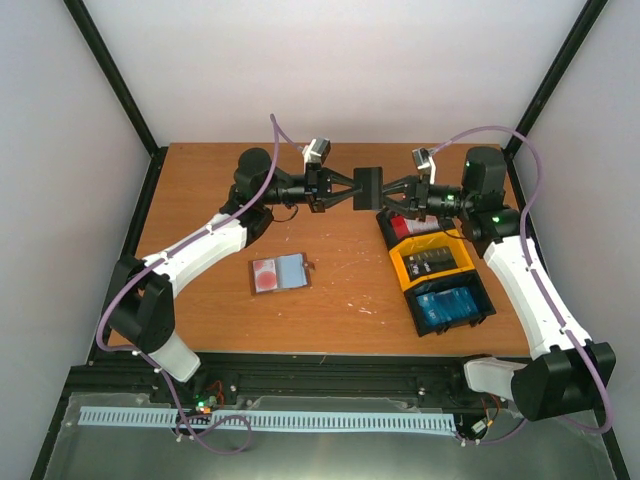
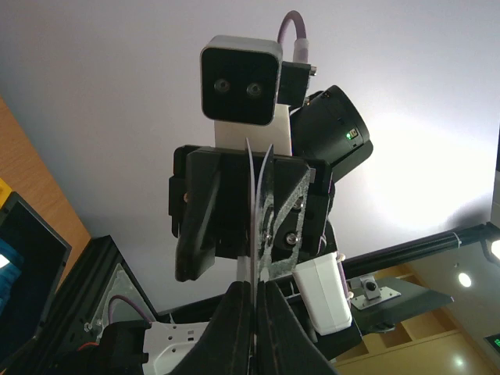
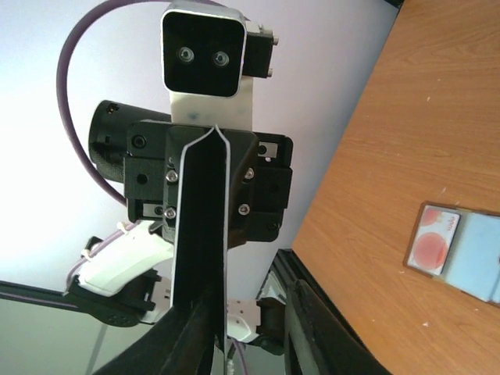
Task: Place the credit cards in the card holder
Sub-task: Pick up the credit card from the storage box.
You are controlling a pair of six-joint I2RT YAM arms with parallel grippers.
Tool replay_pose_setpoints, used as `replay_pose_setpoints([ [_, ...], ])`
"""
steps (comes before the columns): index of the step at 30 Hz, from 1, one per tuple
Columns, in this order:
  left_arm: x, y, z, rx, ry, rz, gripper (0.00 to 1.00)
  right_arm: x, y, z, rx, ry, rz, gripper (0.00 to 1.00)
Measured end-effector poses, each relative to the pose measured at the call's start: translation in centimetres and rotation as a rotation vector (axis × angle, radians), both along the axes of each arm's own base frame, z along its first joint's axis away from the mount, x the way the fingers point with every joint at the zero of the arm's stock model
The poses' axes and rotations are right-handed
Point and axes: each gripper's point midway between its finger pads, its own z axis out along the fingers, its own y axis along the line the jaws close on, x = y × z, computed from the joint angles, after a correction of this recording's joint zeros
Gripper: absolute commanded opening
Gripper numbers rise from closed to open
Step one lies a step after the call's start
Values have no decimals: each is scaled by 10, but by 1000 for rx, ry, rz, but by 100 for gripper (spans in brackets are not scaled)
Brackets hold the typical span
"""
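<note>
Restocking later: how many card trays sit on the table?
3, in a row at right: far black tray, partly hidden; middle yellow tray; near black tray.

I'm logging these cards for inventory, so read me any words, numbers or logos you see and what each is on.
None can be read.
Red and white card in the card holder: faint marks, blurred.
Dark cards in the yellow tray: white specks, too small.
Dark card held aloft: no print shows.

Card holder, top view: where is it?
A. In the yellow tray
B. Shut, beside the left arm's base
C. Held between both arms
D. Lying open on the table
D: the card holder lies open on the table, with a red-and-white card showing in its left half.
</note>
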Motion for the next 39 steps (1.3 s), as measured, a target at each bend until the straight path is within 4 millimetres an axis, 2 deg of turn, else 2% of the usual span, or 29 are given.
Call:
replay_pose_setpoints([
  [3,0,0,1,-1,-2,1,1,1,2,5,43,8,6,7],
  [5,0,0,1,-2,-1,6,2,0,3,10,71,13,4,3],
  [12,-4,7,15,-31,4,28,6,-5,6,29,129,42,1,3],
  [16,-7,13,16,-41,22,49,6,-10,9,33,140,80,6,3],
  [22,-6,16,6,-36,62,67,9,-9,9,26,140,169,-17,3],
  [26,-4,25,-5,-21,93,80,10,6,-3,35,147,155,-104,3],
  [31,-5,30,-6,-23,98,91,1,11,-10,45,146,139,-144,3],
  [36,-7,36,-5,-23,86,110,1,15,-15,39,102,136,-181,3],
  [39,-6,45,-19,20,91,150,1,16,-19,42,59,81,-205,3],
])
